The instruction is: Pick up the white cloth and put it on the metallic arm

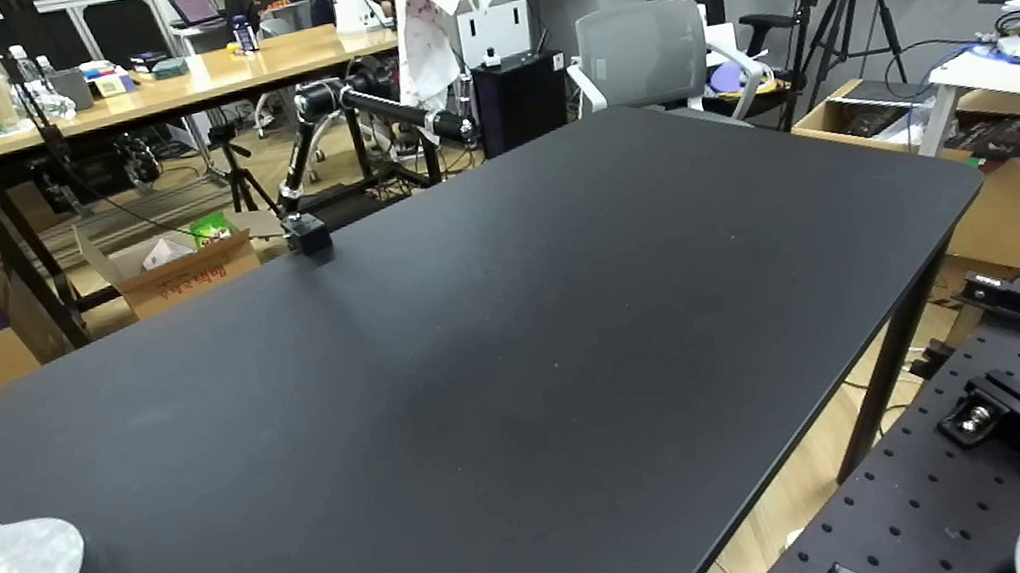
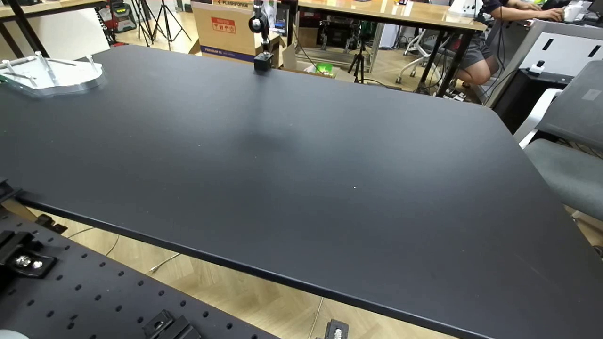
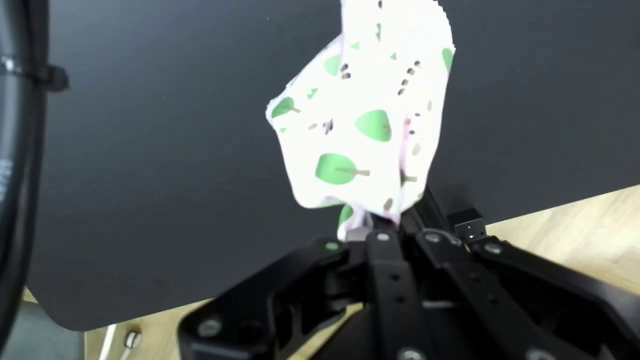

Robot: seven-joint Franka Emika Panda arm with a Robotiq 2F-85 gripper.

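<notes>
The white cloth (image 3: 360, 135), printed with green trees, fills the middle of the wrist view. My gripper (image 3: 392, 224) has its fingers close together, with bunched cloth at their tips. The cloth (image 1: 431, 25) hangs from the top edge in an exterior view; my gripper is outside both exterior views. The black metallic arm (image 1: 387, 108) stands on a block at the table's far edge. The cloth's lower end is at its horizontal link; I cannot tell whether they touch. The arm (image 2: 257, 24) also shows in an exterior view. Its base block (image 3: 467, 223) shows in the wrist view.
A black table (image 1: 484, 381) fills the middle. A clear plate with upright metal pegs (image 1: 25, 561) lies on it, also visible in an exterior view (image 2: 70, 77). A perforated mounting plate (image 1: 902, 471) adjoins the near side. A grey chair (image 1: 642, 54) stands at the end.
</notes>
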